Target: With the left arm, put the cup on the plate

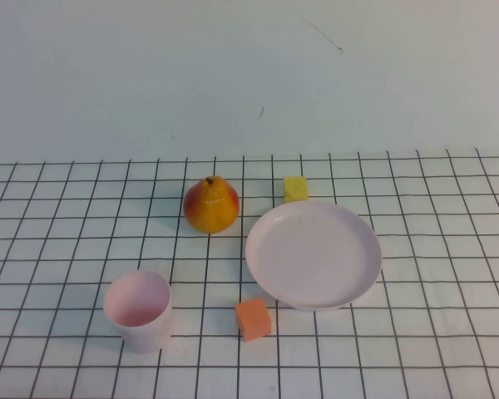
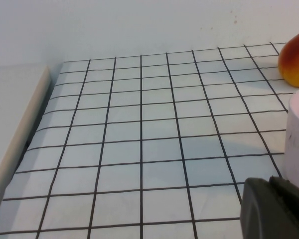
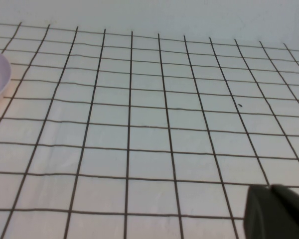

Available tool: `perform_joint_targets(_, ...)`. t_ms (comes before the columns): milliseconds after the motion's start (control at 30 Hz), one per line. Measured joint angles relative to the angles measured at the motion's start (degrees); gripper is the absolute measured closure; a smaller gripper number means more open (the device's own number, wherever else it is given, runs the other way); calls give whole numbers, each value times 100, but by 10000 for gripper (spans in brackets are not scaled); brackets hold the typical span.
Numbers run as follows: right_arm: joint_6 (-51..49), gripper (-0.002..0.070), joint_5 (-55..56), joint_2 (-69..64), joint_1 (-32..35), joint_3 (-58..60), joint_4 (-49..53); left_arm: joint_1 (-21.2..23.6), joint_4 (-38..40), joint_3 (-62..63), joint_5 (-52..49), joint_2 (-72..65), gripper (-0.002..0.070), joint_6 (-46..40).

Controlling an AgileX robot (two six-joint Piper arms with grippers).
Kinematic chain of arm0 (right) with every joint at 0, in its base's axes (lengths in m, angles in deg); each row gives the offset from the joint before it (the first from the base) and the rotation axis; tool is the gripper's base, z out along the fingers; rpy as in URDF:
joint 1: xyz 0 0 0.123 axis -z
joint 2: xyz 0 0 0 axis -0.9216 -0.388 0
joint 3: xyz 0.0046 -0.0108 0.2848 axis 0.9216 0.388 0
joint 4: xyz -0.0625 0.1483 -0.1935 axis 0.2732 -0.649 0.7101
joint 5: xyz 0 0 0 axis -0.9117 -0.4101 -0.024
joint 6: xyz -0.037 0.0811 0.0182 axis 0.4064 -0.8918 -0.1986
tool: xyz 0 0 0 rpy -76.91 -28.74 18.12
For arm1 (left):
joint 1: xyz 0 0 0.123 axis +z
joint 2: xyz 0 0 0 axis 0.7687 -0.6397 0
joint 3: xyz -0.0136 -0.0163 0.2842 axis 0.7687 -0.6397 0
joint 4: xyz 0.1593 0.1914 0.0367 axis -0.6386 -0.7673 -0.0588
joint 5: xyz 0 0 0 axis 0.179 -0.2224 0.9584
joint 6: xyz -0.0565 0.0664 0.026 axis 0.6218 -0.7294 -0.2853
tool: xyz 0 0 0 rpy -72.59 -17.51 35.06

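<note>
Cup [image 1: 138, 309] sits upright near-left, plate [image 1: 313, 253] right. Left hand [image 2: 274, 209] and right hand [image 3: 276, 211] barely show, both shut and empty. Risk: tipping that light cup.

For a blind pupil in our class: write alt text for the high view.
A small pale pink plastic cup stands upright on a gridded table, apart from a round pale pink plate; neither the left gripper nor the right gripper appears.

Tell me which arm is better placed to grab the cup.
Left. The cup stands on the robot's left and shows beside the left hand; the right hand sees only the plate edge.
</note>
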Motion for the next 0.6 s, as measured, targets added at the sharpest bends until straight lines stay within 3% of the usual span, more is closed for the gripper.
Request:
perform_joint_targets(300,0,678,0,0,0,0,0,0,0,0,650,0,677,0)
perform_joint_targets(600,0,678,0,0,0,0,0,0,0,0,2580,0,677,419)
